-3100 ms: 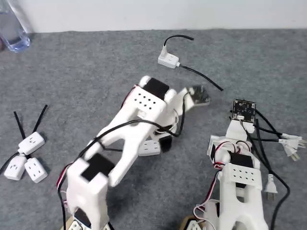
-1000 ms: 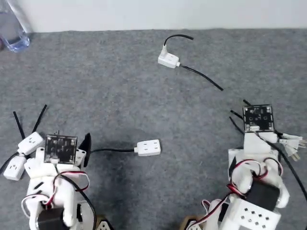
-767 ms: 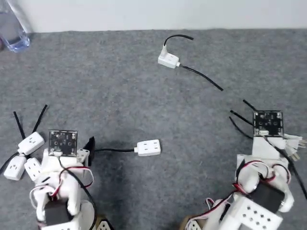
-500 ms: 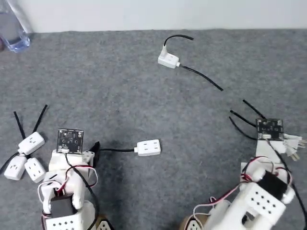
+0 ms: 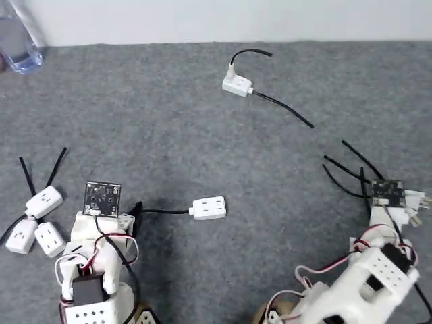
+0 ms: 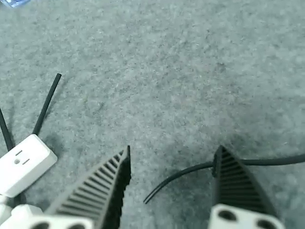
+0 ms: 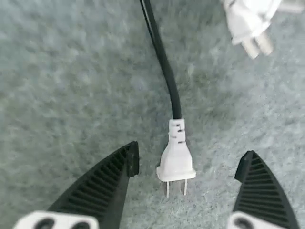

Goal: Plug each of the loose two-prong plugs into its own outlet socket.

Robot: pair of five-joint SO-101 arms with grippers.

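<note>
My right gripper [image 7: 190,153] hangs with its jaws wide apart, straddling a plug [image 7: 176,164]. The plug lies flat on the carpet [image 7: 71,71], prongs toward me, and its cord [image 7: 164,67] runs away from me. I judge the plug light, hard and smooth enough to slip, and the springy cord is likely to tug it sideways. I would pinch the white body across its flat sides, just behind the prongs, never on the thin prongs themselves. My left gripper [image 6: 173,157] stands with its jaws apart over a cord end [image 6: 181,177], with a socket [image 6: 23,163] nearby.
</note>
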